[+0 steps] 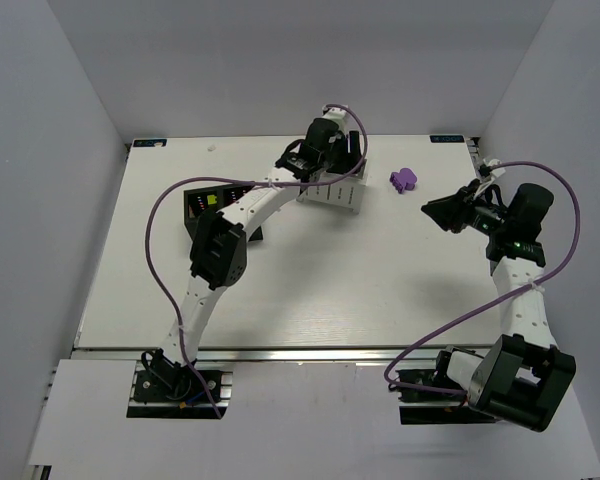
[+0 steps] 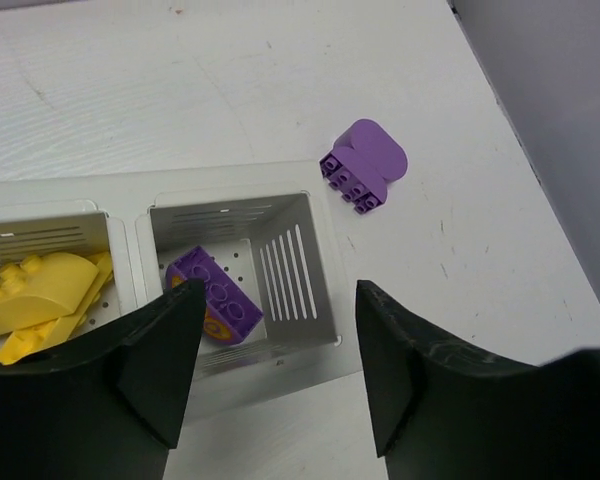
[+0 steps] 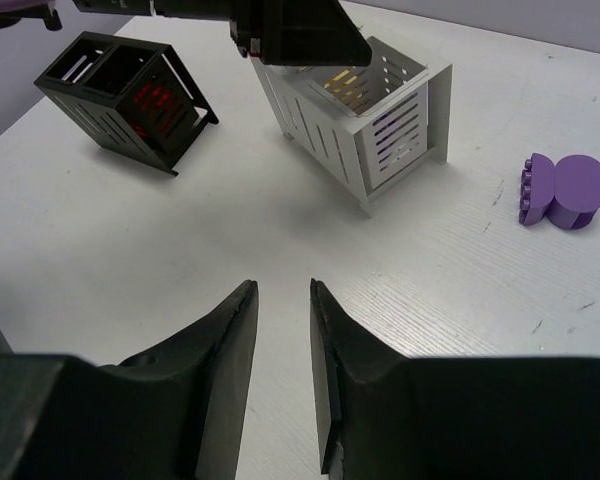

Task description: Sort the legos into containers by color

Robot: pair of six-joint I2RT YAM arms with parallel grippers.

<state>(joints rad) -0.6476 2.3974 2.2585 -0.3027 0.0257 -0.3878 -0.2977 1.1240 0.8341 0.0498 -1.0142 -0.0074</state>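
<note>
My left gripper [image 2: 280,287] hangs open and empty over the white box [image 2: 315,290], also seen from above as the left gripper [image 1: 330,140] over the white box [image 1: 332,192]. The box's right cell holds a purple brick [image 2: 218,305]; its left cell holds yellow bricks [image 2: 40,300]. A purple lego [image 1: 404,180] lies loose on the table to the right of the box, the same purple lego [image 2: 365,165] [image 3: 565,190] showing in both wrist views. My right gripper [image 1: 438,211] [image 3: 282,287] hovers right of it, slightly open with nothing between its fingers. The black box [image 1: 215,205] [image 3: 130,95] holds red and lime green bricks.
Grey walls close in the table on the left, back and right. The left arm [image 1: 220,250] arches across the table's left middle, and its purple cable [image 1: 160,250] loops out to the left. The table's right edge [image 1: 477,160] runs close to the right gripper.
</note>
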